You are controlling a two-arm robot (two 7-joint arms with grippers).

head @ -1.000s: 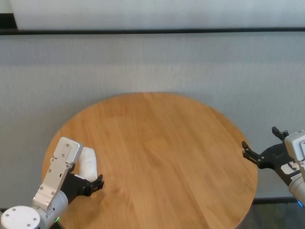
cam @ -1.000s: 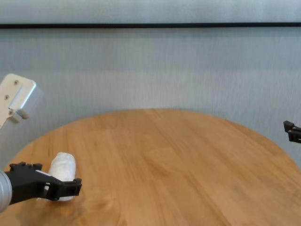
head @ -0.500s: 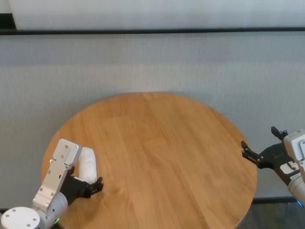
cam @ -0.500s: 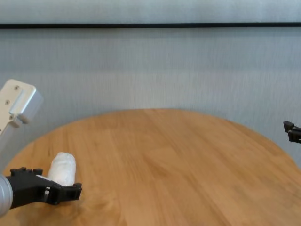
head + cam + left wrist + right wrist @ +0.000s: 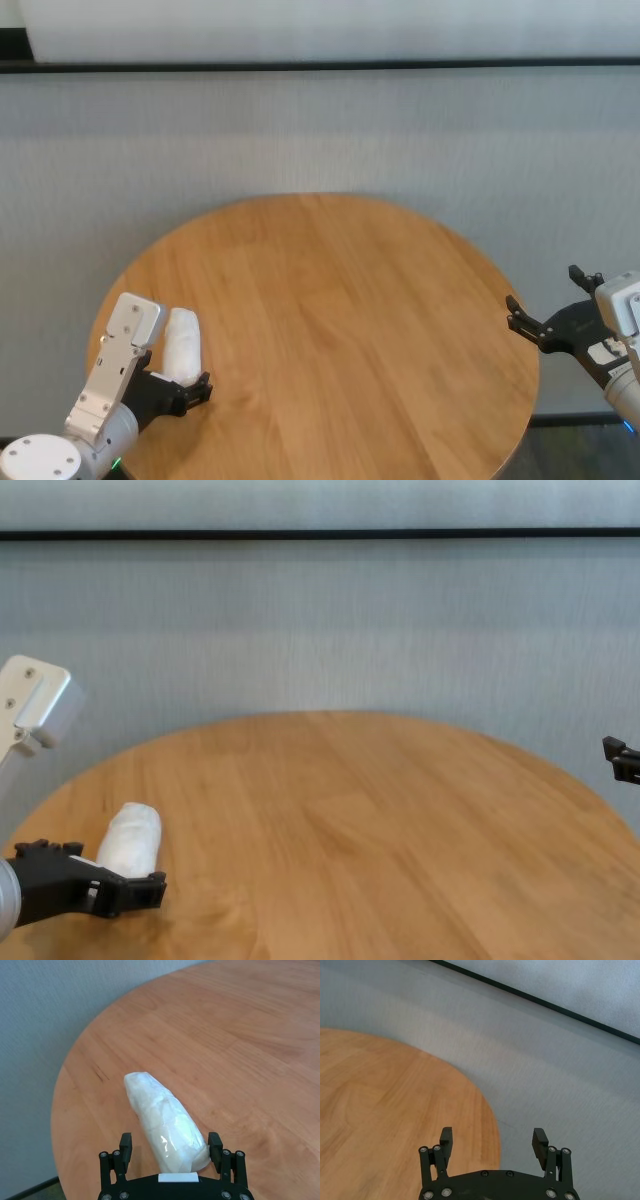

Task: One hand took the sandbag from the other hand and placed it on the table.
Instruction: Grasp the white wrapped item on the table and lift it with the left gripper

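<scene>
Between open left pincer [image 5: 170,1146] fingers: sandbag [image 5: 165,1122].

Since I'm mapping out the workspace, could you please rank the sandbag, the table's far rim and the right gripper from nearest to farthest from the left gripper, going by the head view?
1. The sandbag, lying between the open fingers of the left gripper at the table's left edge.
2. The table's far rim, toward the wall.
3. The right gripper, open, beyond the table's right edge.
</scene>
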